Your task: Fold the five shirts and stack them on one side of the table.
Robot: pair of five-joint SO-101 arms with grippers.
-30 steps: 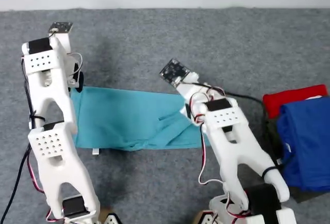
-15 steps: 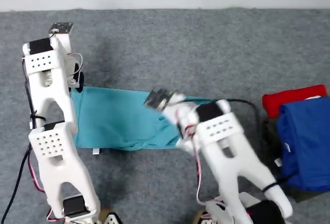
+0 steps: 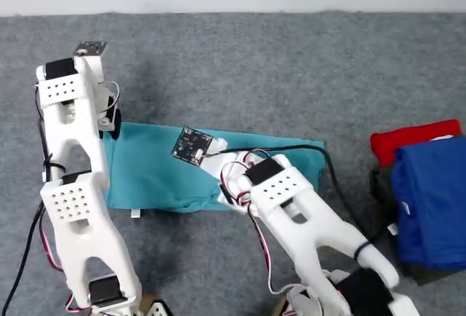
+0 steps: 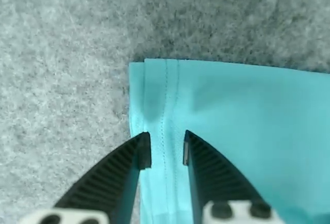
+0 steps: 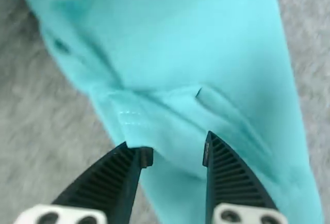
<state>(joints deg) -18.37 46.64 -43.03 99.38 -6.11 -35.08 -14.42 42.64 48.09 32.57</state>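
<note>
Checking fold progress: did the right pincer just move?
Yes. The right pincer swung over the teal cloth shirt, away from the stack of red and blue shirts.

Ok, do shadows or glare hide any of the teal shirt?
High view: even light, no glare, a soft shadow on the table beside the left arm; the teal shirt reads clearly. Left wrist view: shadow darkens the table beyond the shirt's edge. Right wrist view: faint shadows along the folds.
</note>
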